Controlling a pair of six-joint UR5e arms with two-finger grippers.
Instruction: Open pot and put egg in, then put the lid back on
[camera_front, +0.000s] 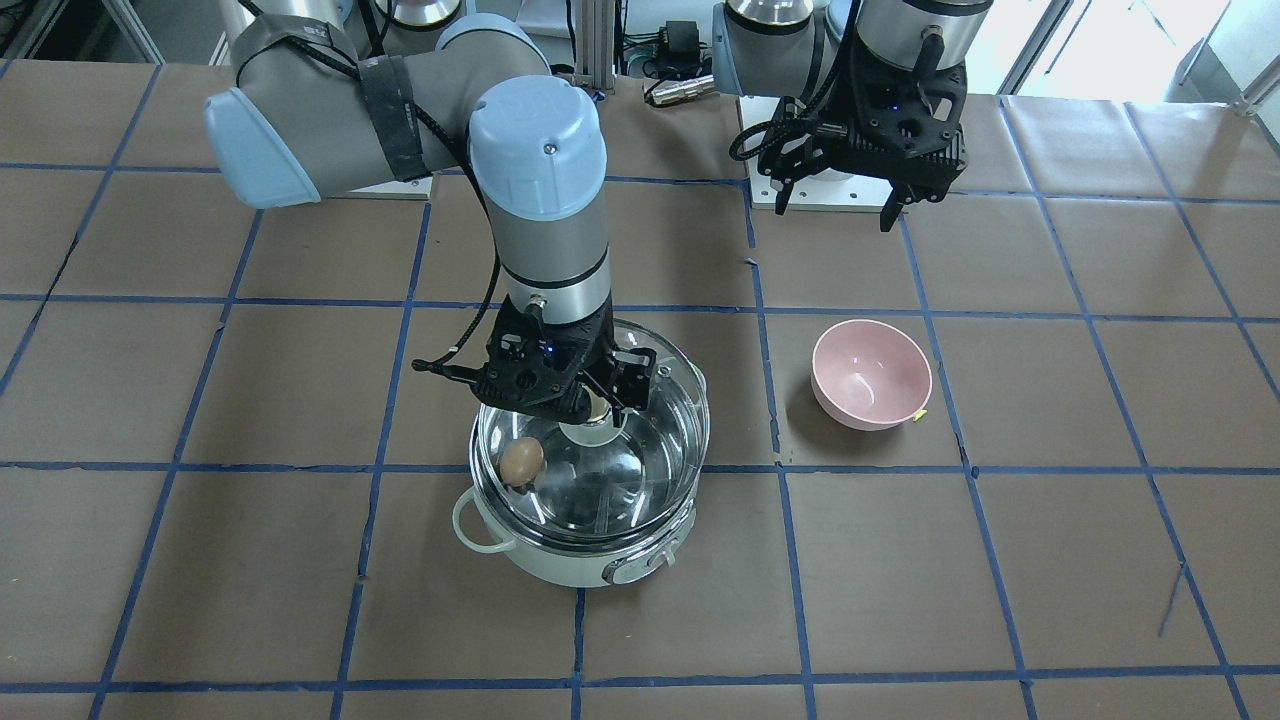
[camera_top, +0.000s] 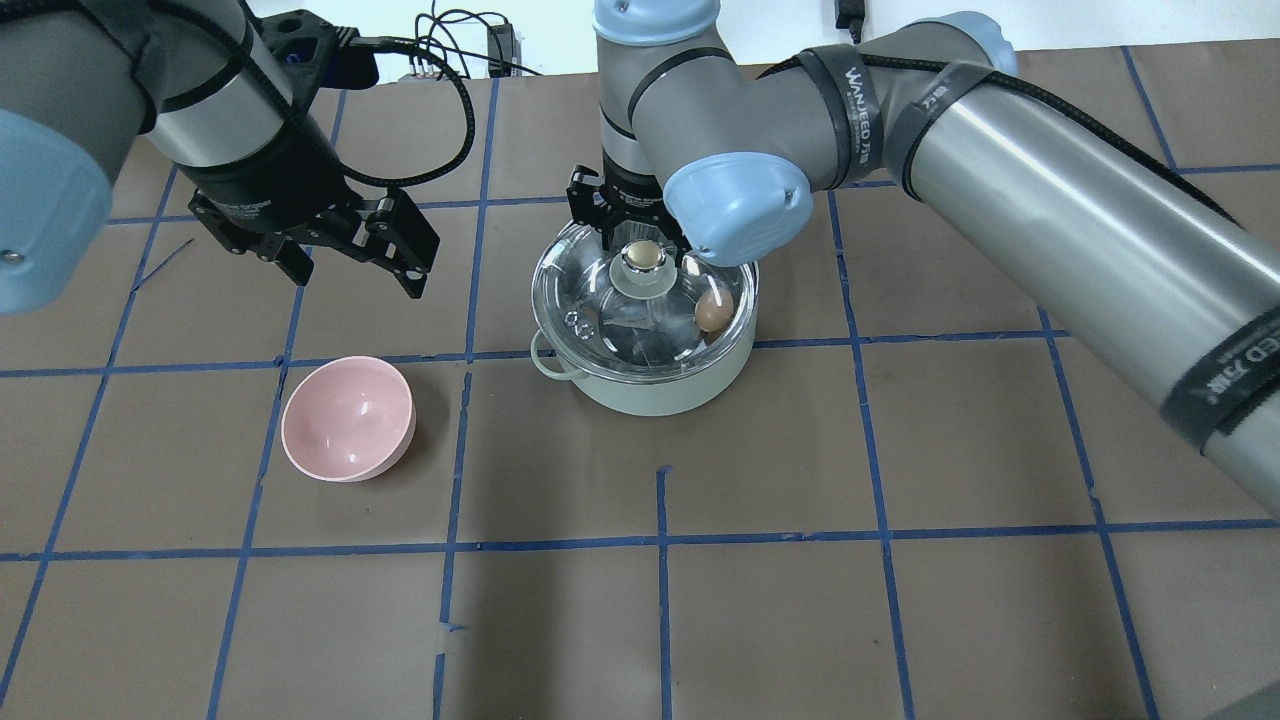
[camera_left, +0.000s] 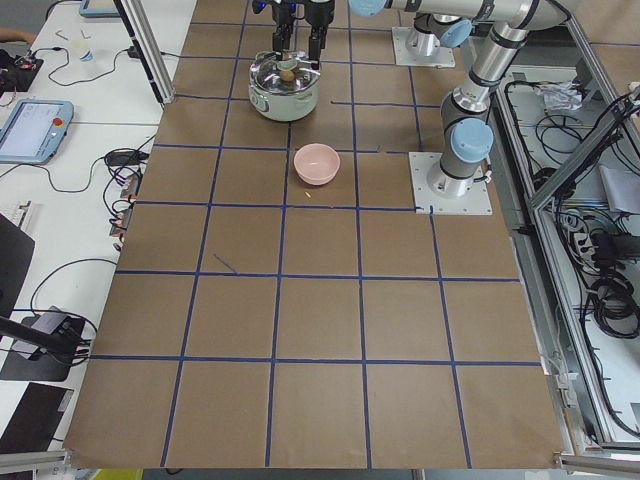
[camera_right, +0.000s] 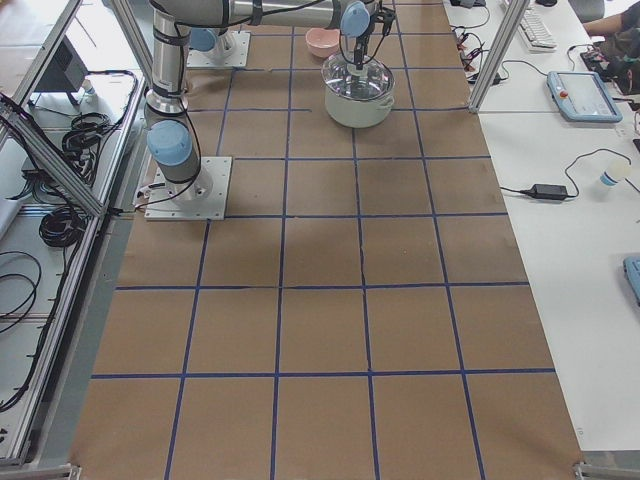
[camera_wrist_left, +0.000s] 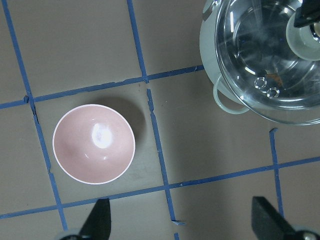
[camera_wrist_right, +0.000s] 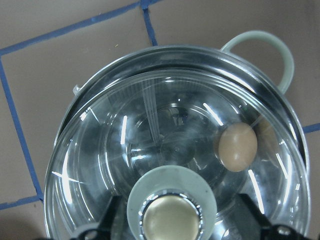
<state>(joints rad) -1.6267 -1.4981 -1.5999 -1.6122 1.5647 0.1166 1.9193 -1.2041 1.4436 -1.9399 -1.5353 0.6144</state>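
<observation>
**A:** Far left, the left gripper (camera_top: 360, 283) hangs above the table (camera_top: 900, 450). Its jaws are wide apart and hold nothing. The pink bowl (camera_top: 347, 420) is near it.

**B:** Middle now! The egg (camera_top: 713, 311) sits inside the pot (camera_top: 650, 395), against the wall, under the glass lid (camera_top: 590, 300).

**A:** And the right gripper (camera_front: 598, 400)?

**B:** Straight down over the beige knob (camera_top: 645, 258). The wrist view shows a sliver of gap on each side, so it's parted, not pinching.

**A:** So that's the last step, lid back on?

**B:** All but done, I'd say. I can't tell whether it's fully seated. The next move needs a straight rise clear of the knob, without dragging the lid.
</observation>
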